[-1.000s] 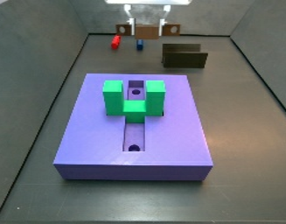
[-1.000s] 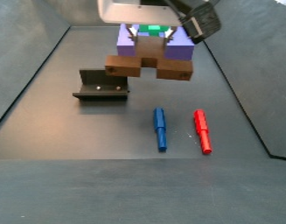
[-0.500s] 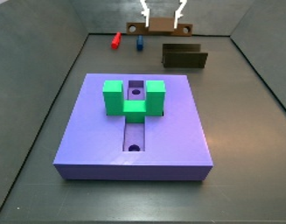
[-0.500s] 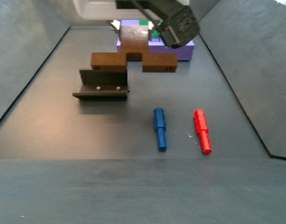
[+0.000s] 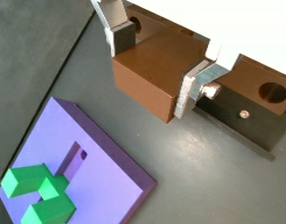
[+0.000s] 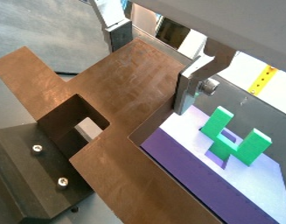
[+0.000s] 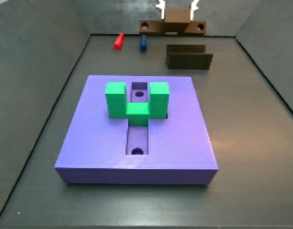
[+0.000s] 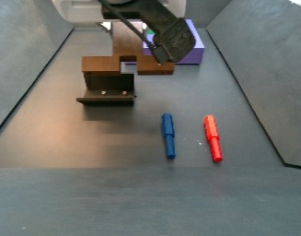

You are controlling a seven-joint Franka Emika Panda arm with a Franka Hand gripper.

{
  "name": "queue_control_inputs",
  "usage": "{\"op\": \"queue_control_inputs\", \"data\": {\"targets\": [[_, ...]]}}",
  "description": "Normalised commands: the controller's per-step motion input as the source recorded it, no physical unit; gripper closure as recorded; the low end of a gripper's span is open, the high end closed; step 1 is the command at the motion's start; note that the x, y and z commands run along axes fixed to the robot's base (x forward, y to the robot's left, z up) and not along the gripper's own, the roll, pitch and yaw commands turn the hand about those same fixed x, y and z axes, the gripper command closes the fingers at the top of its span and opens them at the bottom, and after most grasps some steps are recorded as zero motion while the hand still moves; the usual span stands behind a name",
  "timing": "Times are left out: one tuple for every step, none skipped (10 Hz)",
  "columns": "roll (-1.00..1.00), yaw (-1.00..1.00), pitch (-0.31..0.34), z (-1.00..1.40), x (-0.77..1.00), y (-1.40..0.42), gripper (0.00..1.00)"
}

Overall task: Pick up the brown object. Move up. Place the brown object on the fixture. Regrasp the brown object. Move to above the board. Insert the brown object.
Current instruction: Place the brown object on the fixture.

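Observation:
The brown object (image 5: 155,77), reddish-brown with a round hole near one end, sits between the silver fingers (image 5: 194,86) of my gripper (image 5: 156,61), which is shut on it. In a side view the brown object (image 8: 107,68) hangs right over the back wall of the dark olive fixture (image 8: 106,93); whether they touch I cannot tell. The fixture (image 6: 38,166) shows close under the piece (image 6: 115,96) in both wrist views. The purple board (image 7: 167,134) with its green block (image 7: 136,98) lies apart, with the gripper (image 7: 176,18) far behind it.
A blue marker (image 8: 168,135) and a red marker (image 8: 213,137) lie on the dark floor beside the fixture. Grey sloping walls enclose the floor on both sides. The board's central groove (image 7: 138,141) has holes.
The gripper has carried the brown object sideways away from the board's end, until it now hangs over the fixture. Board and markers have not moved.

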Motion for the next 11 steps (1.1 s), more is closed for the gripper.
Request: {"op": "queue_control_inputs", "data": {"targets": [[-0.29,0.01,-0.217,-0.14,0.28,-0.06,1.00],[-0.39,0.01,-0.291,0.00,0.61,-0.05,1.00],[-0.43,0.22,-0.334,-0.20,0.41,0.17,1.00],[-0.50,0.17,-0.514,-0.16,0.49,0.00,1.00],[-0.34,0.00,-0.386,-0.23,0.53,0.00,1.00],[-0.07,0.00,-0.194,-0.25,0.55,-0.03,1.00],[0.00,-0.14,0.000,-0.17,0.68,-0.05,1.00],[0.27,-0.17,0.060,-0.24,0.35,0.00,1.00],[0.09,-0.15,0.000,-0.32,0.11,0.02,1.00],[-0.07,-0.06,0.000,-0.34,0.00,0.08,1.00],[-0.16,0.00,0.000,-0.33,0.00,0.10,1.00]]}}
